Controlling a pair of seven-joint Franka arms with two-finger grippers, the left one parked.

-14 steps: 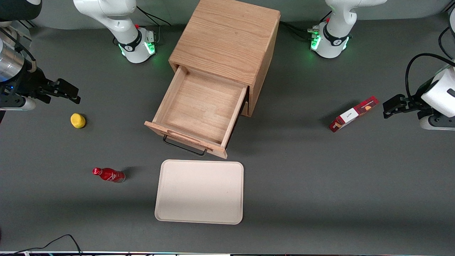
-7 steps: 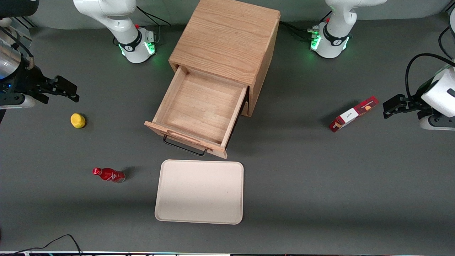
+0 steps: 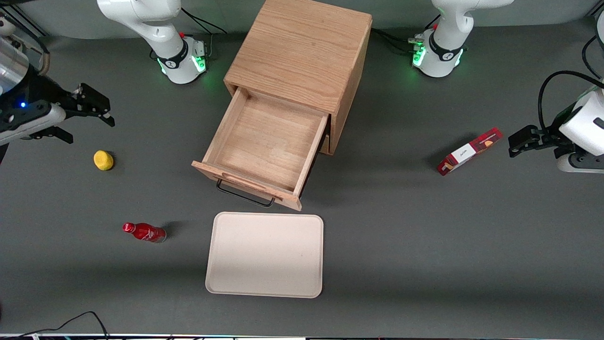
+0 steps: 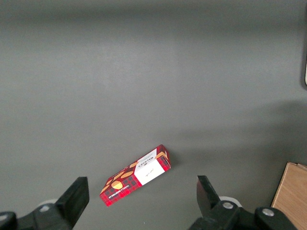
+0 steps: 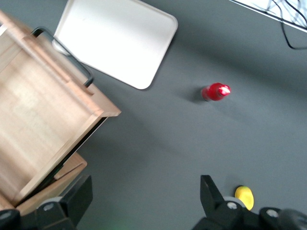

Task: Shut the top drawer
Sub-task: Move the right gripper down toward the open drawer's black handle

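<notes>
The top drawer (image 3: 264, 141) of the light oak cabinet (image 3: 302, 47) is pulled far out and is empty. Its thin black wire handle (image 3: 245, 196) faces the front camera. The drawer (image 5: 43, 129) and its handle (image 5: 72, 57) also show in the right wrist view. My right gripper (image 3: 92, 131) is open and empty. It hangs high above the table toward the working arm's end, well apart from the cabinet. In the right wrist view the gripper (image 5: 145, 194) has its fingers (image 5: 79, 196) spread wide over bare table.
A beige tray (image 3: 264, 255) lies in front of the drawer, nearer the front camera. A red bottle (image 3: 144, 232) and a yellow round object (image 3: 103, 160) lie toward the working arm's end. A red box (image 3: 469, 151) lies toward the parked arm's end.
My right gripper has shifted a little toward the cabinet and turned, its fingers now spread more visibly. The drawer and the other things have not moved.
</notes>
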